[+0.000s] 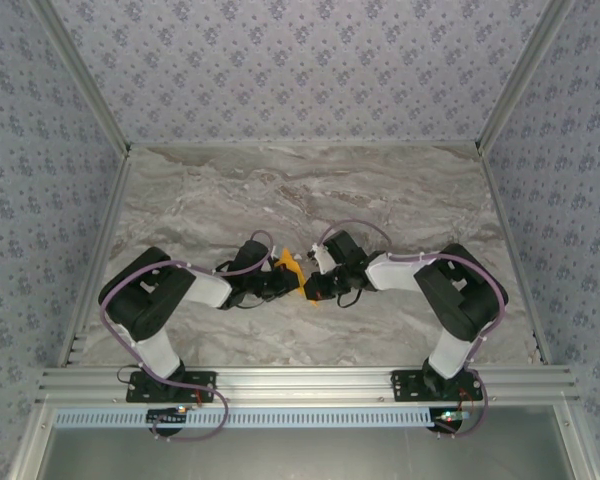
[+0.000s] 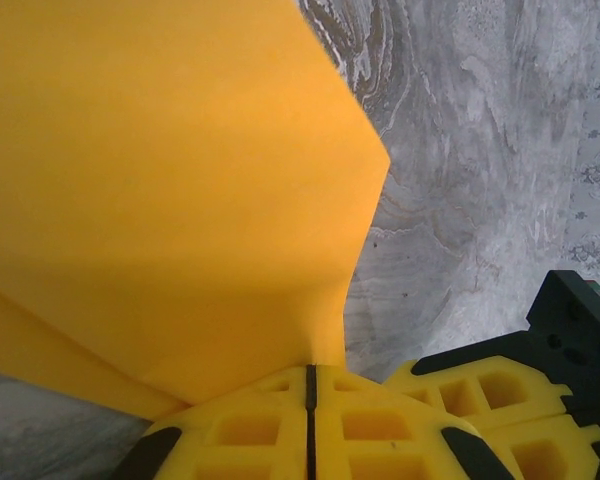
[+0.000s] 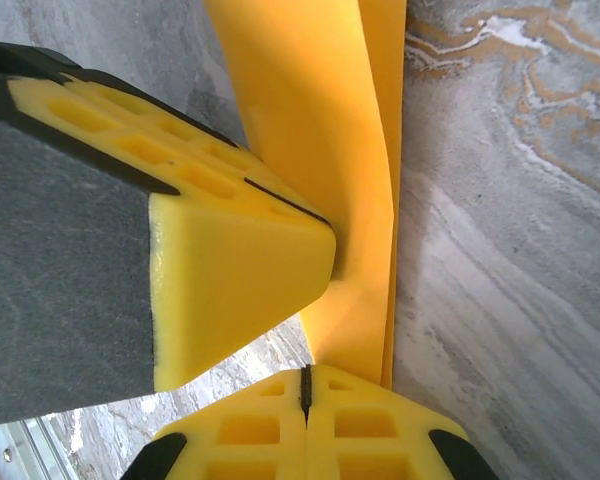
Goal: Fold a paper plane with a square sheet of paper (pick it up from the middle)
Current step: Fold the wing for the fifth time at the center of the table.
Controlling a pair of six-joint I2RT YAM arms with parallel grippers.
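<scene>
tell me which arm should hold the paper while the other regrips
Probably left: the left pincer is shut on a broad spread of the paper, while the right pincer clamps only a narrow folded strip.

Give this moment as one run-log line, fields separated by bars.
left gripper: shut on orange paper | right gripper: shut on same paper | paper: folded, between grippers

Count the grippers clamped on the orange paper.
2. The left gripper pinches the paper from its left side, and the right gripper pinches it from the right, the two close together over the middle of the table.
</scene>
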